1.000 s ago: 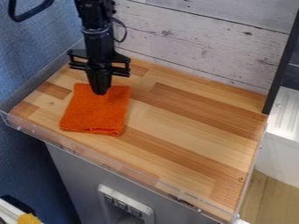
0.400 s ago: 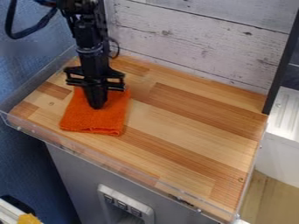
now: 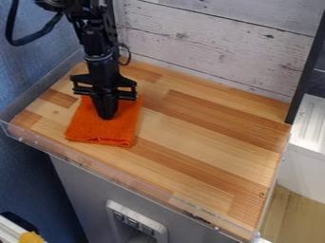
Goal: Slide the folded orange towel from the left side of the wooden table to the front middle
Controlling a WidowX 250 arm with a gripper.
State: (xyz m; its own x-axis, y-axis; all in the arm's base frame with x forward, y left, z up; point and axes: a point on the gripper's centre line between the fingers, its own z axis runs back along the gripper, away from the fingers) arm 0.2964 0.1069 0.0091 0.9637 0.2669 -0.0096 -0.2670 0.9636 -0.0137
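Evidently, the work in hand centres on the orange, rectangular terry-like fabric cloth, which lies nearly flat on the light-and-dark striped wooden surface, toward the left of the camera view. The black, two-finger metal-and-plastic claw points down over the cloth's middle, its tip at or very near the fabric; whether it is open, closed or gripping a pinch of cloth, one cannot tell. Good handling here probably calls for light downward pressure, enough to catch the soft fabric without grinding into the wood. A pinch should take a real fold, since a shallow one could slip out. Any sideways motion is best slow and low, so that the cloth neither bunches nor catches on the clear plastic rim along the front.
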